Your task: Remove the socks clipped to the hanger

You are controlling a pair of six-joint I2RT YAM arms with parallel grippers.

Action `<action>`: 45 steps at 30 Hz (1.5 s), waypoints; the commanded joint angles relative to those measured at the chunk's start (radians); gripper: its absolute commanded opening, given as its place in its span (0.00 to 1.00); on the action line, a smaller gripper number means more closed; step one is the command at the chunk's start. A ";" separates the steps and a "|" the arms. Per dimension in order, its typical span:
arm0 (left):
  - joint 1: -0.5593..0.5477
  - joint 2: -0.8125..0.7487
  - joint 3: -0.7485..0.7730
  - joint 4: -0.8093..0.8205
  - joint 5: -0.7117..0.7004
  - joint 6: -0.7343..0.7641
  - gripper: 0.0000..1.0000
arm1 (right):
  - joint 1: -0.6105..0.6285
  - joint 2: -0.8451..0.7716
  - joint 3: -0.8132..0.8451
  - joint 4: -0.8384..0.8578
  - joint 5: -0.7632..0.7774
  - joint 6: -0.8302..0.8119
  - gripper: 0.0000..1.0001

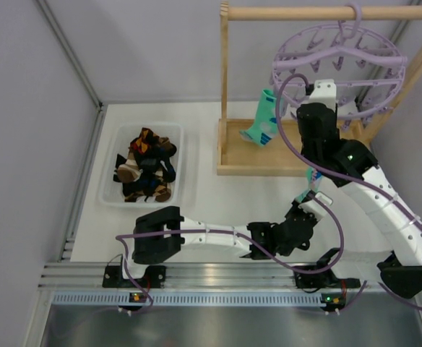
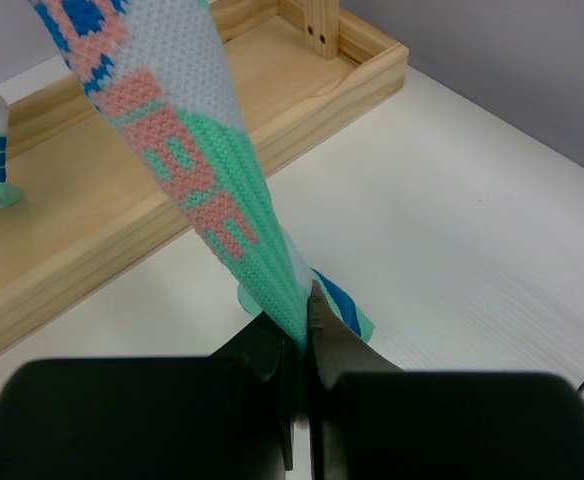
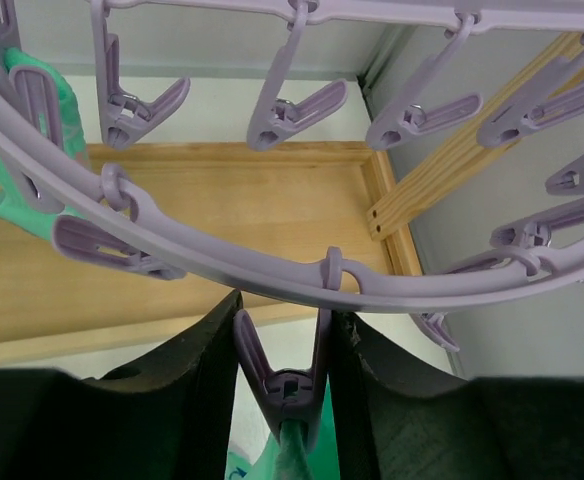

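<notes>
One round lilac plastic hanger (image 1: 341, 58). Two turquoise patterned socks (image 1: 264, 119) clipped to it, the second sock (image 1: 311, 186) lower. One clear plastic bin (image 1: 106, 199) holding a sock heap (image 1: 144, 163) too tangled to count. One wooden rail frame (image 1: 225, 87). One white counter (image 1: 196, 195).

left arm (image 1: 211, 238), right arm (image 1: 384, 202): white links, black joints | cables (image 1: 277, 123): lilac (loosely looped) | left claw (image 2: 300, 322), right claw (image 3: 284, 330): black

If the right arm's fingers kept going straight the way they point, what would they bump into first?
The right gripper has a lilac clip peg between its fingers, holding a green sock. Going straight on, it would probably meet the hanger's ring just beyond, though depth is unclear.
</notes>
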 commanded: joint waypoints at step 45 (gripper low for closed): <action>1.231 -0.621 0.028 -0.996 0.383 -0.334 0.00 | 0.000 -0.567 -0.302 0.126 -0.219 0.092 0.85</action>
